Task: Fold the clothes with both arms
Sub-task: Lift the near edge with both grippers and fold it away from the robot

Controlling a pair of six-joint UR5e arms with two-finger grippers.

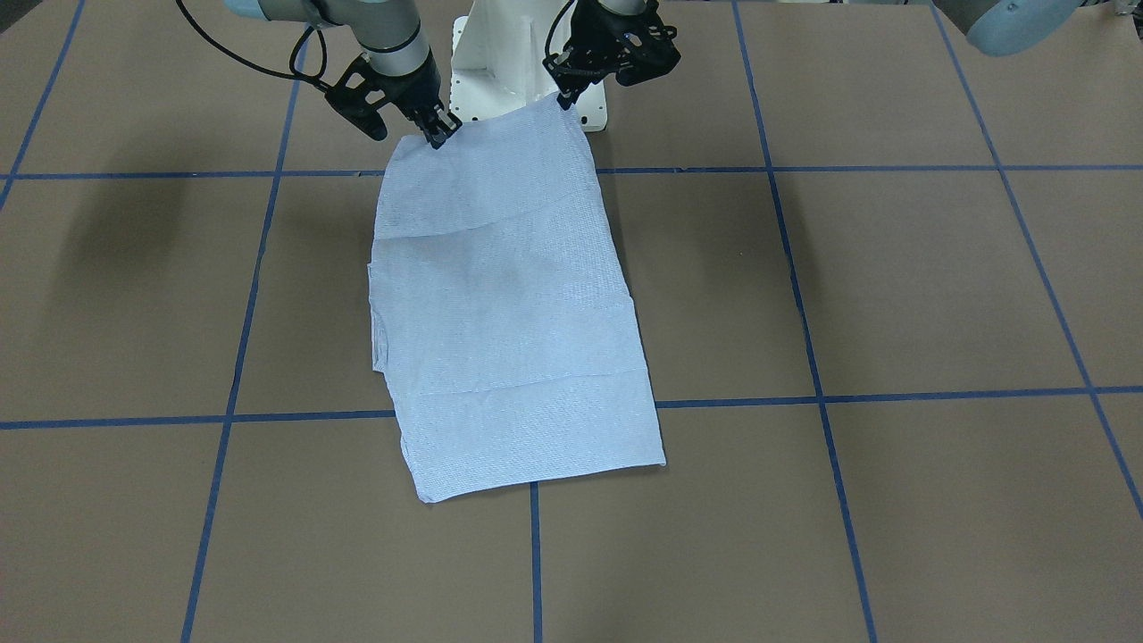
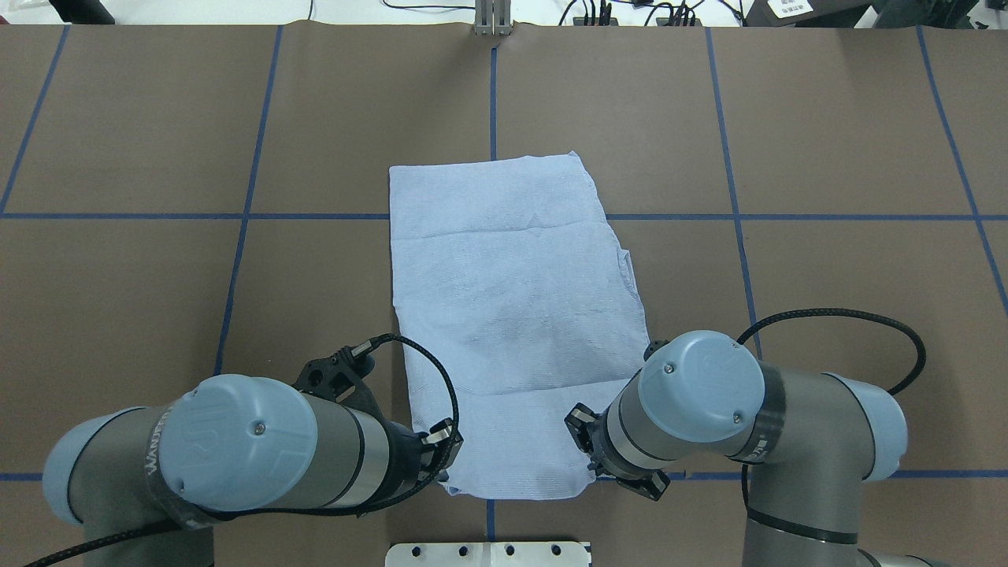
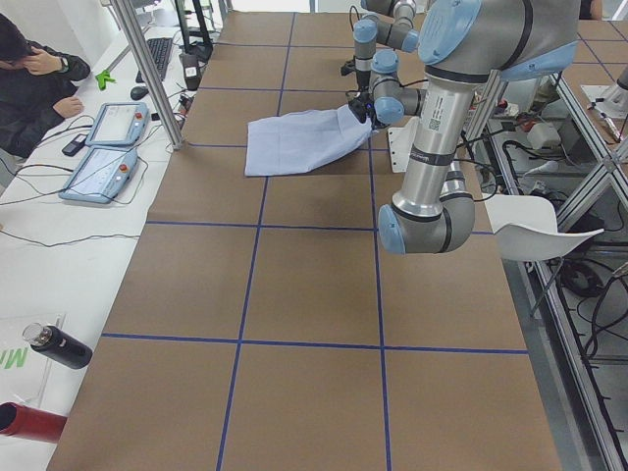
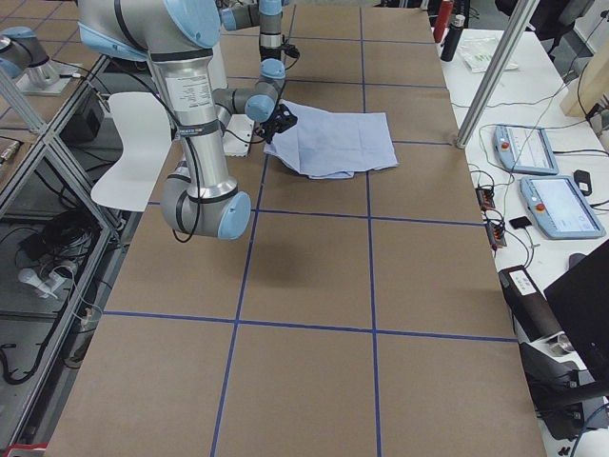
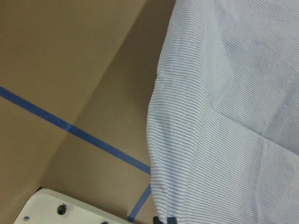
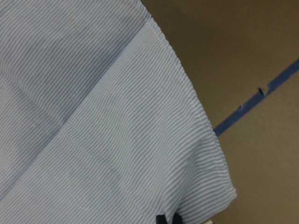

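Observation:
The clothes are one light blue-and-white striped shirt [image 1: 509,313], folded into a long narrow panel on the brown table [image 2: 512,315]. Its end nearest the robot base is raised off the table; the far end lies flat. My left gripper [image 1: 565,96] is shut on one corner of the raised end, and my right gripper [image 1: 439,136] is shut on the other. From overhead, the left gripper [image 2: 441,458] and right gripper [image 2: 589,463] sit at the near hem's two corners. Each wrist view shows striped cloth [image 5: 233,116] [image 6: 93,116] hanging from dark fingertips at the bottom edge.
The white pedestal base [image 1: 500,62] stands just behind the raised hem. Blue tape lines [image 2: 492,94] grid the brown table. A person [image 3: 29,78] sits at a side bench with teach pendants [image 3: 98,167], near a metal post [image 3: 147,69]. Bottles [image 3: 54,343] lie there too.

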